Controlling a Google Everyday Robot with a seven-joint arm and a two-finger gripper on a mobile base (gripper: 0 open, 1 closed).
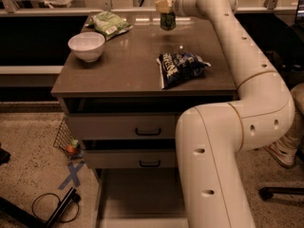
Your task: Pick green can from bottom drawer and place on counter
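Note:
The green can (pixel 167 21) hangs upright in my gripper (pixel 165 7), over the far edge of the counter (pixel 128 61). The gripper is shut on the can's top and holds it close above the counter surface; I cannot tell whether the can touches it. My arm reaches up from the lower right and bends across the counter's right side. The bottom drawer (pixel 137 196) stands pulled out at the foot of the cabinet, and the part of its pale floor that shows is bare. The arm hides its right side.
On the counter are a white bowl (pixel 87 45) at the left, a green snack bag (pixel 109 23) at the far left and a dark blue chip bag (pixel 179 67) at the right. Two shallower drawers with black handles (pixel 148 131) sit slightly open. On the floor lie a blue tape cross (pixel 72 175) and a black cable (pixel 53 207).

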